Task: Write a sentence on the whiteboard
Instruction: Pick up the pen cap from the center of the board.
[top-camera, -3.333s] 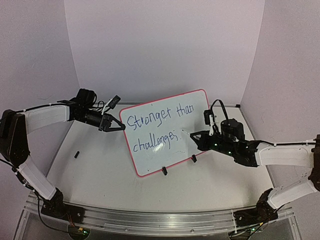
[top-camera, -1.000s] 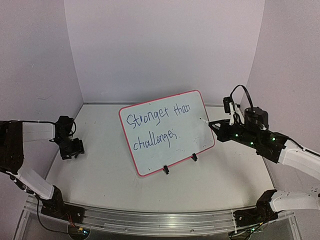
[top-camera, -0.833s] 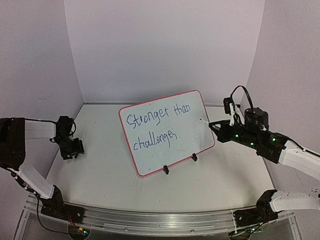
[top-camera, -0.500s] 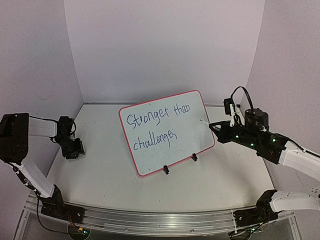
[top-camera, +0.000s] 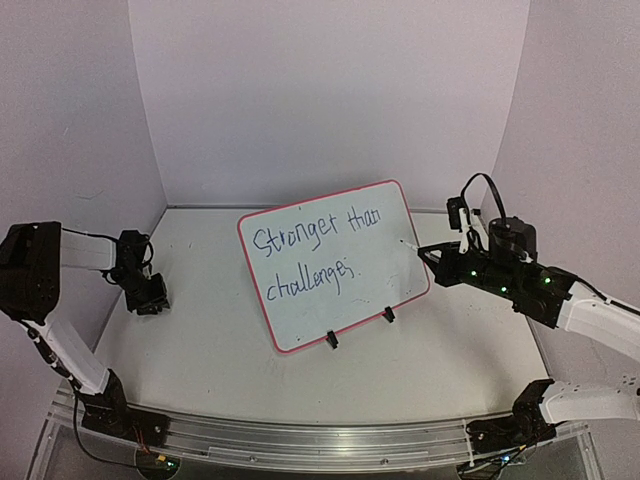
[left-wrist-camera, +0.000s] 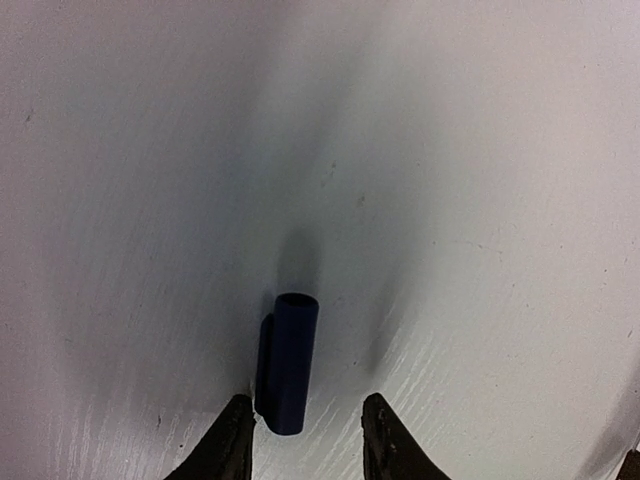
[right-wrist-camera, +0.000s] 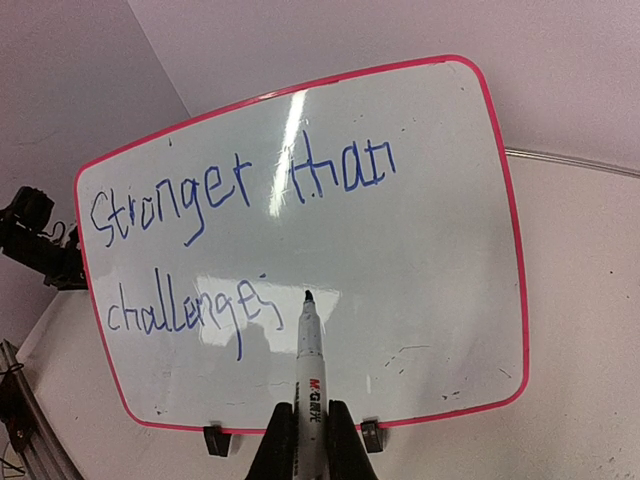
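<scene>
The sentence (top-camera: 305, 258) looks finished: two lines of blue lettering on the whiteboard (top-camera: 375, 290), which stands propped on its clip feet in the middle of the top view, tilted back with its face to the arms.

At the right of that view the right tool (right-wrist-camera: 304, 428) is clamped tight on a marker (right-wrist-camera: 308, 365). In its wrist view the marker runs straight up the lower middle of the frame, bare tip aimed at the board just after the last word. Whether the tip touches the surface cannot be told.

Now the far left of the top view: the left tool (left-wrist-camera: 303, 410) sits low over the bench (top-camera: 220, 350). Its wrist view shows a blue cap (left-wrist-camera: 289, 362) lying at lower centre, its near end between the two fingertips. The jaws stand apart at a narrow setting — the cap close against the finger on the frame's left, a gap still showing on the other side.

The cap's long axis runs up the frame, in line with the fingers, so a squeeze would land across its width. Judged from this, capping comes next. The left arm is right on the cap; the marker is well apart from it, across the board.
</scene>
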